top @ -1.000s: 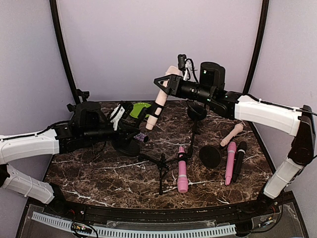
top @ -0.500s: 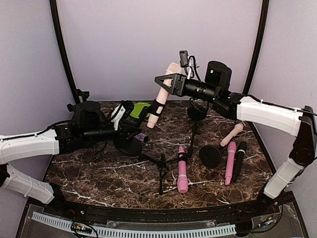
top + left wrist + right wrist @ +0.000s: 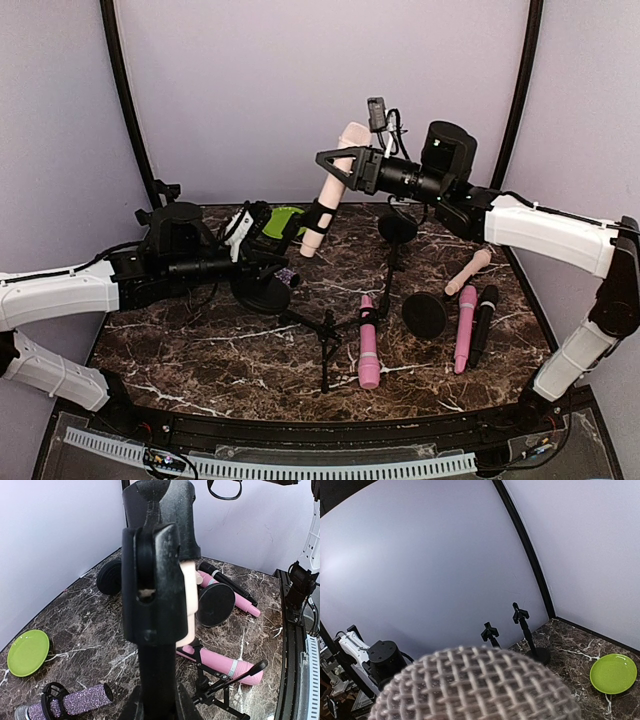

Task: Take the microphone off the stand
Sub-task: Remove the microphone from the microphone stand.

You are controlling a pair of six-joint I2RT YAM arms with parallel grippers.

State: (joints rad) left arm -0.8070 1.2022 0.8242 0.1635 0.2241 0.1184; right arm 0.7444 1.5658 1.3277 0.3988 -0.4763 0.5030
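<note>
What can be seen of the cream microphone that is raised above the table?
The cream microphone is a smooth, plastic-looking handheld with a rounded, woven mesh head. It sits in the air above the marble table, tilted, with its head up and leaning to the right. The right pincer grips it just below the head. The stand's black clip wraps its lower body, and the tail end pokes out below the clip.
</note>
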